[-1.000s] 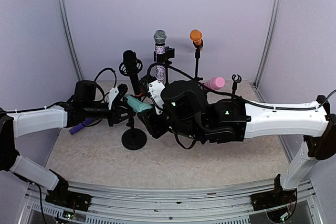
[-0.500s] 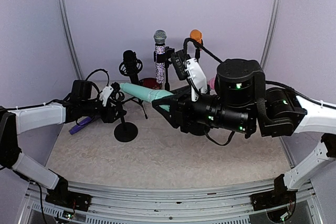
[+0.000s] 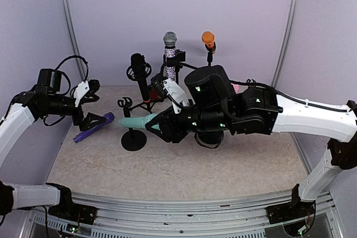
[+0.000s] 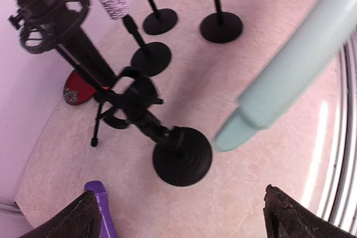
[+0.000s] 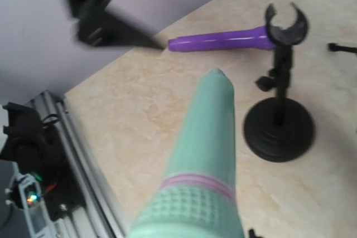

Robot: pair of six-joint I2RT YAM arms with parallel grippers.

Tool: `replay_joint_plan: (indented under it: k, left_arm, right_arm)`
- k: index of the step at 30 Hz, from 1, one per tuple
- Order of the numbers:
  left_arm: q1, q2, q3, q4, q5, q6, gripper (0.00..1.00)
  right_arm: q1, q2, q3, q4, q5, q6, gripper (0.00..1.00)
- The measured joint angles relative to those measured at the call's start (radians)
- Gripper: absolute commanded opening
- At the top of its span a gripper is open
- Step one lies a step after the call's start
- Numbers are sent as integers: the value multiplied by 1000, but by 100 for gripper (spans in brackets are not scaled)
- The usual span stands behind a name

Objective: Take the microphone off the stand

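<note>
The teal microphone (image 3: 136, 121) (image 4: 290, 76) (image 5: 206, 149) is out of the stand and hangs nearly level above the table, its tail pointing left. My right gripper (image 3: 163, 126) is shut on its head end. The black stand (image 3: 134, 137) (image 4: 182, 156) (image 5: 279, 129) is upright, and its clip (image 3: 124, 103) (image 5: 285, 26) holds nothing. The microphone's tail hovers just in front of the stand's post. My left gripper (image 3: 96, 101) (image 4: 181, 221) is open at the far left, well away from the stand and holding nothing.
A purple microphone (image 3: 92, 129) (image 5: 223, 40) lies on the table under my left gripper. Behind stand a black studio microphone (image 3: 138, 62), a glittery silver one (image 3: 170, 40) and an orange one (image 3: 208, 38), each on its own stand. A metal rail (image 3: 178, 202) runs along the near edge.
My left gripper opened, let go of the stand and drew back to the left. My right gripper pulled the teal microphone out of the clip and swung it down beside the stand.
</note>
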Motion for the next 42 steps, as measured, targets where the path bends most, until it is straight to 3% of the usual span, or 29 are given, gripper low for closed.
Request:
replay_joint_plan:
  k: [7,12,16,20,21,22,27,30,34,42]
  left_arm:
    - [-101,-64,-1,-236,47,153,94]
    - [-146,-60,-3,-273,49,171,83]
    - [-153,-60,-12,-290,48,187,74]
    - [-154,-56,-23,-296,41,197,55]
    - [-154,-55,-23,-296,37,195,44]
    - [-154,-53,-23,-295,35,196,38]
    - [-159,-53,-26,-285,46,240,30]
    - [-107,-54,-31,-271,29,234,29]
    - [15,-53,-77,-249,-18,249,31]
    - [188,-47,-301,-78,-192,290,43]
  right_arm:
    - [-60,234,211,29,-233,-13,0]
    - [-62,375,338,35,-340,-21,0]
    - [-66,400,359,48,-392,-19,0]
    - [-72,401,363,82,-436,-11,0]
    - [-73,401,364,89,-442,-9,0]
    - [-75,402,364,97,-445,-8,6]
    - [-99,408,369,156,-472,-2,71]
    - [-101,406,351,174,-459,10,93]
    - [-109,379,272,194,-422,8,100]
    - [-160,300,195,205,-286,4,100]
